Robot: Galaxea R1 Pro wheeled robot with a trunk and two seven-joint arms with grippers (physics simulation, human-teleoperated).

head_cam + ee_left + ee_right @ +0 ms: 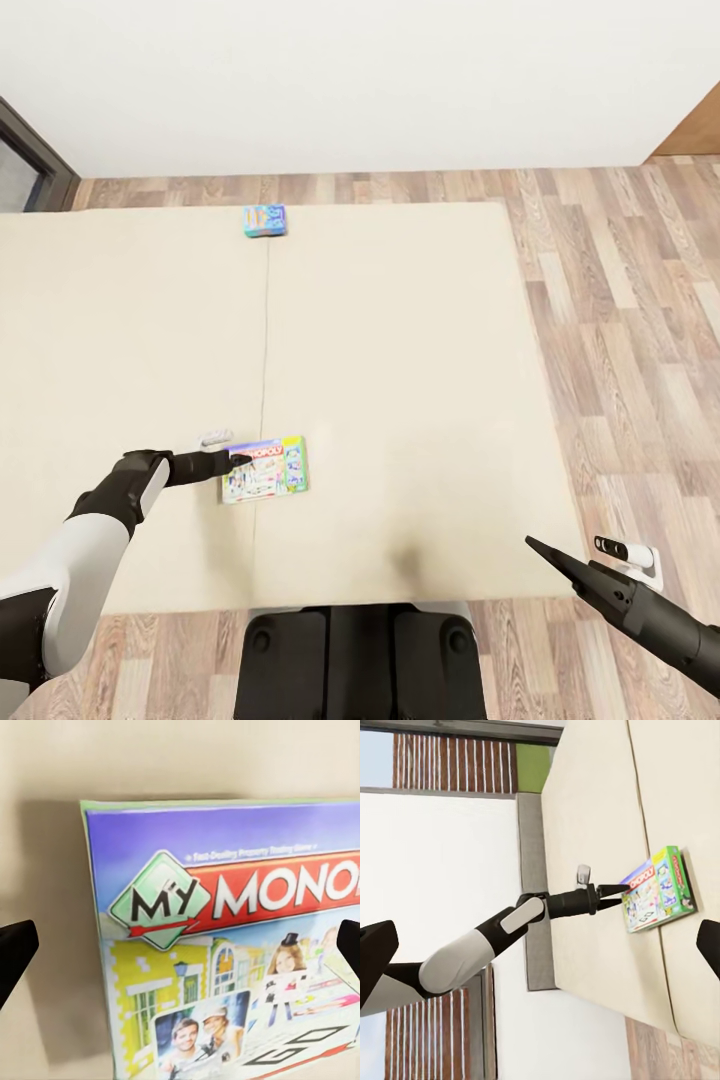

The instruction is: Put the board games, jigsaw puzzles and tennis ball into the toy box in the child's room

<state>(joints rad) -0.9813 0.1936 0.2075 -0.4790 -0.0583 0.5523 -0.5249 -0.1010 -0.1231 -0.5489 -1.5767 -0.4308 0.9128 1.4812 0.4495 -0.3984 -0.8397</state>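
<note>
A "My Monopoly" board game (265, 470) lies flat on the beige bed (400, 350), near its front edge. My left gripper (240, 460) hovers at the box's left edge, open; in the left wrist view the box (232, 945) spreads between the two dark fingertips (15, 952). A second, blue board game (264, 220) lies at the bed's far edge. My right gripper (535, 548) hangs open over the bed's front right corner, holding nothing. From the right wrist view I see the left arm (495, 934) reaching to the Monopoly box (660, 889).
Wood floor (640, 330) runs along the bed's right side and behind it, up to a white wall (360, 80). A dark door frame (25, 150) stands at the far left. My base (360, 660) is against the bed's front edge.
</note>
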